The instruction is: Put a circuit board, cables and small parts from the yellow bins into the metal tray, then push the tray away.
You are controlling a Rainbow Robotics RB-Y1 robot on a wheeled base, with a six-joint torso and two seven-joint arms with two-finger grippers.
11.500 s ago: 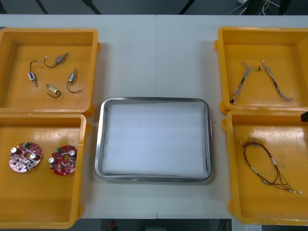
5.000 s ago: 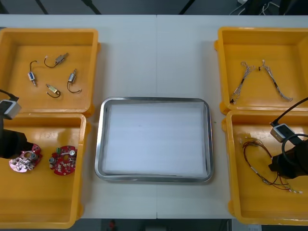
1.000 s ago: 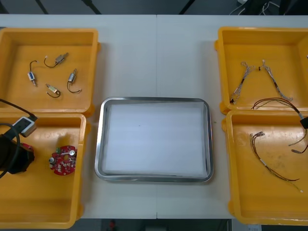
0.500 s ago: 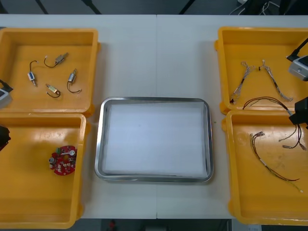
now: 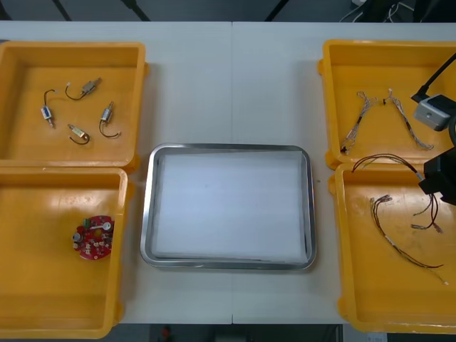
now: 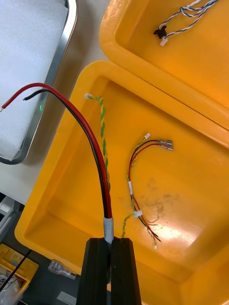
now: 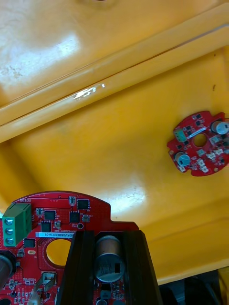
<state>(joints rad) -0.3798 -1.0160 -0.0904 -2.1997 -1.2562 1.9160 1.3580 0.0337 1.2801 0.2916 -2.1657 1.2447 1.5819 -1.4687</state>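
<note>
My right gripper (image 5: 434,189) (image 6: 112,240) hangs over the near right yellow bin (image 5: 342,214), shut on a red and black cable (image 5: 385,157) (image 6: 90,138) with a green-yellow strand. The cable arcs toward the metal tray (image 5: 146,214) (image 6: 64,52), its free end above the bin's rim. In the left wrist view my left gripper (image 7: 107,236) is shut on a round red circuit board (image 7: 62,214), held above the near left bin (image 7: 119,157). A second board (image 5: 93,237) (image 7: 198,143) lies in that bin.
Another thin cable (image 5: 399,239) (image 6: 140,190) lies in the near right bin. Blue and white cables (image 5: 388,117) (image 6: 186,19) rest in the far right bin. Several small metal parts (image 5: 78,110) sit in the far left bin (image 5: 135,71).
The left arm has drawn out of the front view's left edge with its board. The right gripper has come in from the right edge, carrying the cable's free end toward the tray.
</note>
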